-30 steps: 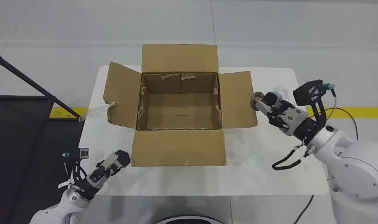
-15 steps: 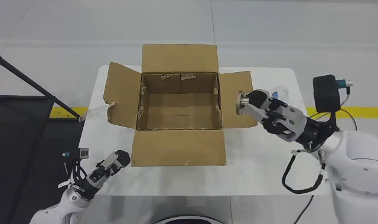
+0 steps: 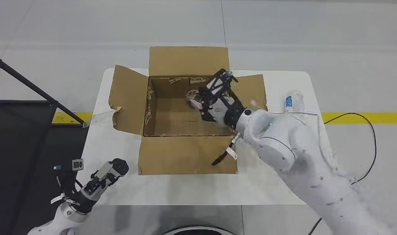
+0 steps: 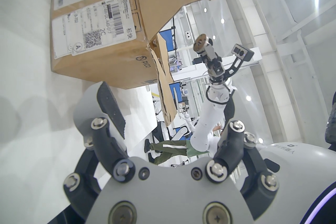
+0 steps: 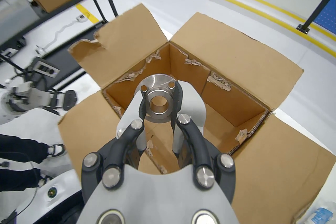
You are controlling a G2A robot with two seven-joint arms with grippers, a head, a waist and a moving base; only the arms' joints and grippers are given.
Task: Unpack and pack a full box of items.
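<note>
A round steel flange point(image 5: 157, 82) is clamped in the right hand point(image 5: 158, 97), held directly above the open brown cardboard box point(image 5: 231, 104). The left hand point(image 3: 115, 168) is seen open and empty, well apart from it.

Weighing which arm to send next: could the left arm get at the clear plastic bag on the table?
Probably not. The left gripper sits at one corner of the table; the clear plastic bag lies near the opposite corner, with the open box between.
</note>
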